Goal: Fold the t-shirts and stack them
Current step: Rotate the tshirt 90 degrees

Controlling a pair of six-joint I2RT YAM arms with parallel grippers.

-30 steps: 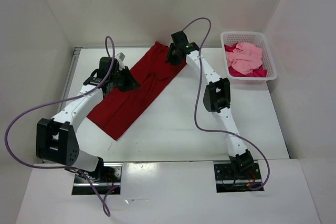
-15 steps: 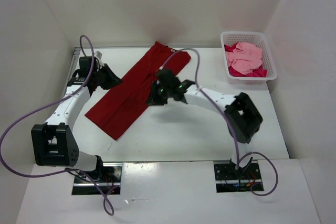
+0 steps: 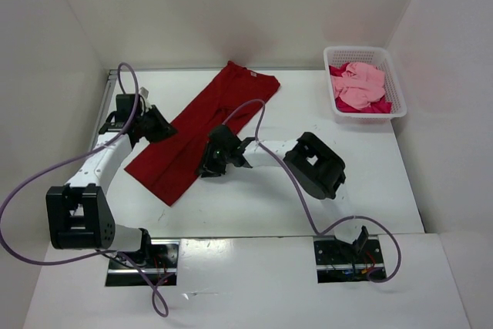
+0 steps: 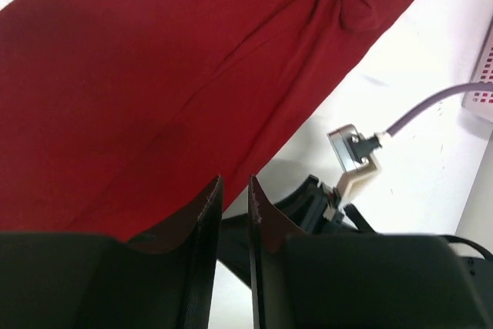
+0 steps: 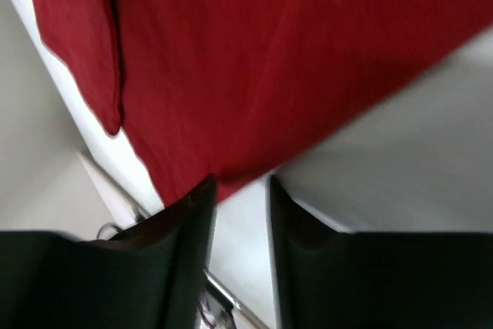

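On the table (image 3: 347,179), dark red t-shirt (image 3: 189,132), long diagonal strip

Bright, even white light falls from above, and the tabletop (image 3: 254,198) glares almost to plain white. My arms throw only soft, short shadows. The overhead view is sharp throughout. My right wrist view is smeared: the dark red t-shirt (image 5: 269,59) has a soft edge and my right hand (image 5: 240,186) is a dark blur. My left wrist view is crisper, though my left hand (image 4: 234,186) sits shaded and out of focus.
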